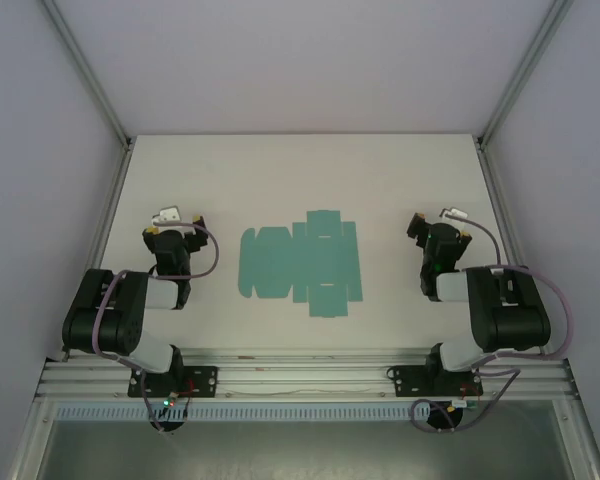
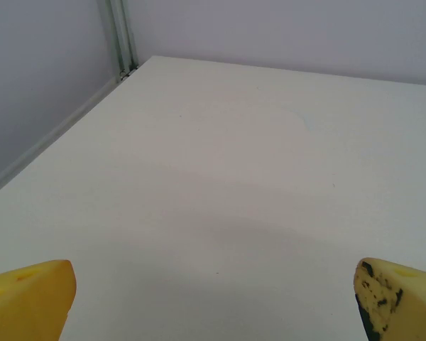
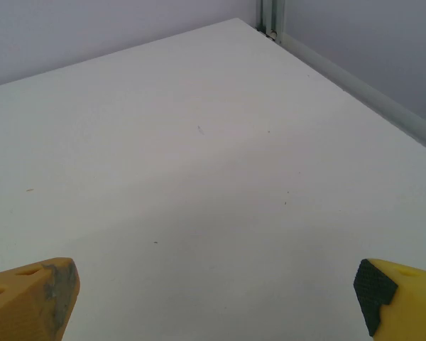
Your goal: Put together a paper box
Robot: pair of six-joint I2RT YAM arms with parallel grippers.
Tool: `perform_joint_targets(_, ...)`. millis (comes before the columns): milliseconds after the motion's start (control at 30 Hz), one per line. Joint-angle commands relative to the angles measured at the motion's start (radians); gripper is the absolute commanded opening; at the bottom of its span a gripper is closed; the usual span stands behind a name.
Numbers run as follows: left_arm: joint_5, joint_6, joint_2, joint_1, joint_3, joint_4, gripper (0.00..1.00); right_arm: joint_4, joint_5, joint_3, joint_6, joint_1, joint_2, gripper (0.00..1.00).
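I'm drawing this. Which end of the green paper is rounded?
The end of the paper box by the left claw; the other end is straight-edged.

Black-and-white arms [image 1: 110,315] with light purple cables [image 1: 217,250], yellow pincer fingers [image 2: 28,298].

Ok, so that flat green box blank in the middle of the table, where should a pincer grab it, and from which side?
The paper box lies flat on the table, so there is no wall to pinch. Probably best: its left end flap, approached low from the left by the open left pincer, which sits on that side, one finger slipping under the edge.
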Motion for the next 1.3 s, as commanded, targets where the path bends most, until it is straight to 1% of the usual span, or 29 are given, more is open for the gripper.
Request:
perform_joint_targets(0, -0.023, -0.011, 0.0, -0.004, 0.008, 0.01, 1.0, -0.003, 0.028, 0.011, 0.016, -0.005, -0.015, 1.0)
perform_joint_targets(500, -0.026, -0.011, 0.001, -0.005, 0.008, 0.008, 1.0, 0.0, 0.028, 0.009, 0.017, -0.005, -0.016, 1.0)
perform_joint_targets(567, -0.039, -0.012, -0.012, -0.005, 0.015, 0.004, 1.0, -0.004, 0.047, 0.013, 0.022, -0.005, -0.025, 1.0)
perform_joint_targets(600, -0.029, -0.019, -0.043, -0.005, 0.03, -0.071, 1.0, -0.044, 0.065, 0.024, 0.03, -0.005, -0.046, 1.0)
perform_joint_targets(633, -0.042, -0.01, -0.06, -0.005, 0.047, -0.095, 1.0, -0.085, 0.077, 0.034, 0.034, -0.005, -0.07, 1.0)
perform_joint_targets(667, -0.057, -0.015, -0.092, -0.007, 0.076, -0.175, 1.0, -0.127, 0.082, 0.048, 0.034, -0.005, -0.091, 1.0)
perform_joint_targets(700, -0.066, -0.03, -0.137, -0.007, 0.123, -0.306, 1.0, -0.177, 0.078, 0.066, 0.03, -0.005, -0.118, 1.0)
perform_joint_targets(767, -0.069, -0.069, -0.206, -0.007, 0.174, -0.446, 1.0, -0.311, 0.067, 0.12, 0.034, -0.004, -0.161, 1.0)
perform_joint_targets(833, -0.001, -0.13, -0.263, -0.006, 0.217, -0.572, 1.0, -0.539, 0.015, 0.215, 0.1, -0.003, -0.202, 1.0)
perform_joint_targets(900, 0.09, -0.206, -0.287, -0.013, 0.284, -0.747, 1.0, -0.733, -0.096, 0.307, 0.185, 0.004, -0.208, 1.0)
perform_joint_targets(933, 0.136, -0.242, -0.287, -0.021, 0.316, -0.825, 1.0, -0.808, -0.143, 0.343, 0.227, 0.013, -0.205, 0.98)
perform_joint_targets(1000, 0.213, -0.298, -0.277, -0.058, 0.357, -0.929, 1.0, -0.948, -0.249, 0.41, 0.258, 0.067, -0.196, 0.95)
perform_joint_targets(1067, 0.28, -0.333, -0.259, -0.103, 0.381, -0.999, 1.0, -1.064, -0.253, 0.453, 0.303, 0.149, -0.182, 0.93)
perform_joint_targets(1167, 0.36, -0.375, -0.206, -0.163, 0.415, -1.088, 1.0, -1.214, -0.27, 0.518, 0.314, 0.3, -0.13, 0.84)
perform_joint_targets(1200, 0.41, -0.411, -0.184, -0.172, 0.419, -1.095, 1.0, -1.234, -0.267, 0.531, 0.326, 0.35, -0.106, 0.79)
perform_joint_targets(1267, 0.527, -0.441, -0.144, -0.175, 0.42, -1.088, 1.0, -1.234, -0.297, 0.54, 0.382, 0.402, -0.066, 0.67)
